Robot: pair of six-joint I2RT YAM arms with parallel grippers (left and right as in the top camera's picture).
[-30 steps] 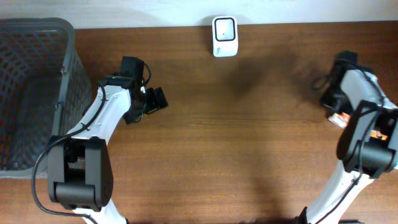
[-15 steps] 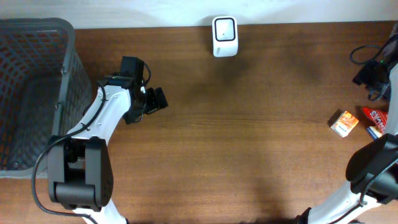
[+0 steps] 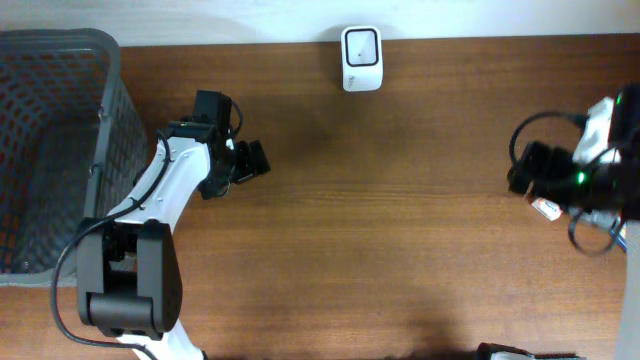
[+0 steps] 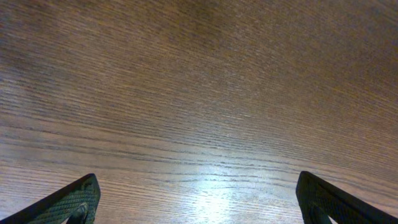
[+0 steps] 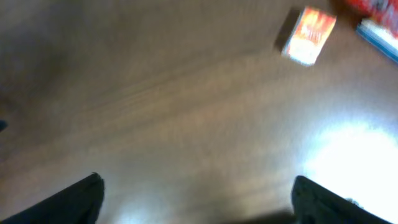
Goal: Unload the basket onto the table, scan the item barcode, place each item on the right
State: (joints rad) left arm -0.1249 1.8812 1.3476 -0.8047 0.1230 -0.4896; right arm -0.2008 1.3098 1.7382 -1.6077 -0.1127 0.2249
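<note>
Across a dark brown wooden counter (image 3: 400,260), patched with lamp glare: a small white rectangular barcode scanner (image 3: 360,45) at the far edge and a grey plastic mesh basket (image 3: 60,90) at the left end. At the right end, partly hidden under the right arm (image 3: 575,180) in the overhead view, a small orange-and-white cardboard box (image 5: 309,35) lying flat, just beside a red packet (image 5: 373,5) and a blue-edged item (image 5: 378,32), both cropped by the frame. Fingers of the right hand (image 5: 199,196) spread wide with nothing between them, hovering over bare wood, with the box ahead and off to the right in the blurred wrist view. Same for the left hand (image 4: 199,202): spread wide, empty, over bare wood between basket and scanner, well apart from the box. Judged as the drawing-back step: right hand has just left the box, so late in the task. Next calls for drawing the right hand back to the near edge, empty, leaving the box where it lies. Cannot tell which face carries the barcode. Worth minding the neighbouring packets while drawing back
</note>
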